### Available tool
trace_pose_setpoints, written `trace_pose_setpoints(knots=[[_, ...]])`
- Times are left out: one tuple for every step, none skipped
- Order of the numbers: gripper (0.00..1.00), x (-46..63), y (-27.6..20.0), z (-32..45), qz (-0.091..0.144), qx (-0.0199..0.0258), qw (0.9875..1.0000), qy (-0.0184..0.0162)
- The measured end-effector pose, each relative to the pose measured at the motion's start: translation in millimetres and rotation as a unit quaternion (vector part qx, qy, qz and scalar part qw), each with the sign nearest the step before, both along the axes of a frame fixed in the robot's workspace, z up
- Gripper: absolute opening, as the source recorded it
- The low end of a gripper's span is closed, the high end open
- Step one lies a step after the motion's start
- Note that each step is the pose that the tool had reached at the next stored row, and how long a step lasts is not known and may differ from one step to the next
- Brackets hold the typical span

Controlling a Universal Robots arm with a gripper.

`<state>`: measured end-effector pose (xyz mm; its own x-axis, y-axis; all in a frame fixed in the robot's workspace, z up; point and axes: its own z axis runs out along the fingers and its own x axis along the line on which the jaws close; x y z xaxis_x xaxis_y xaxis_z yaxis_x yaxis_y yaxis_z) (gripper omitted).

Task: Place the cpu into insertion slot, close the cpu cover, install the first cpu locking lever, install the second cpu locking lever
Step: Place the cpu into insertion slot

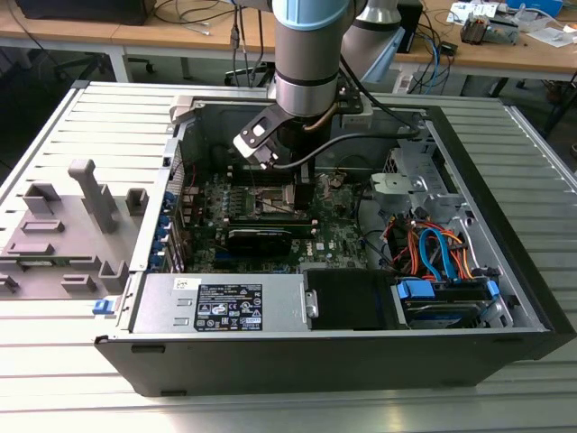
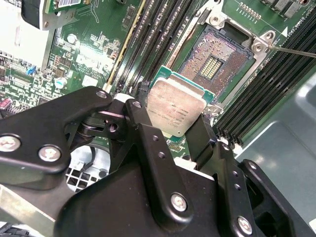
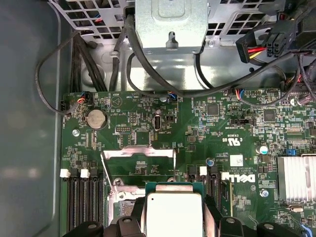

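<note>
Silvery cpu (image 2: 175, 106) near uncovered insertion slot (image 2: 215, 61)

Silver-grey arm (image 1: 305, 86) with light-blue band (image 1: 306, 13), black cable (image 1: 352, 140), black tool (image 2: 170, 118) with silver screws (image 2: 178, 201).

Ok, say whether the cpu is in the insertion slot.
Out. The claw holds the cpu clear of the insertion slot, whose contacts lie bare.

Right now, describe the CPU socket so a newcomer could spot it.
Inside the open computer case, find the green motherboard. The insertion slot lies close by the cpu the gripper holds. Unlike the long black memory slots flanking it, it is a metal-rimmed square.
</note>
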<state>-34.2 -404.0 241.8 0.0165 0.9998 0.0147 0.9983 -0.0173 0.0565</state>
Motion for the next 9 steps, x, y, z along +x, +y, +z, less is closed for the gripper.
trace_pose_setpoints(knots=[[0.55,0.0,0.0,0.0,-0.001,0.0000,1.0000,0.0000],[0.55,0.0,0.0,0.0,-0.001,0.0000,1.0000,0.0000],[0.55,0.0,0.0,0.0,-0.002,0.0000,1.0000,0.0000],[0.55,0.0,0.0,0.0,-0.002,0.0000,1.0000,0.0000],[0.55,0.0,0.0,0.0,-0.003,0.0000,1.0000,0.0000],[0.55,0.0,0.0,0.0,-0.004,0.0000,1.0000,0.0000],[0.55,0.0,0.0,0.0,-0.005,0.0000,1.0000,0.0000],[0.55,0.0,0.0,0.0,-0.005,0.0000,1.0000,0.0000],[0.55,0.0,0.0,0.0,-0.006,0.0000,1.0000,0.0000]])
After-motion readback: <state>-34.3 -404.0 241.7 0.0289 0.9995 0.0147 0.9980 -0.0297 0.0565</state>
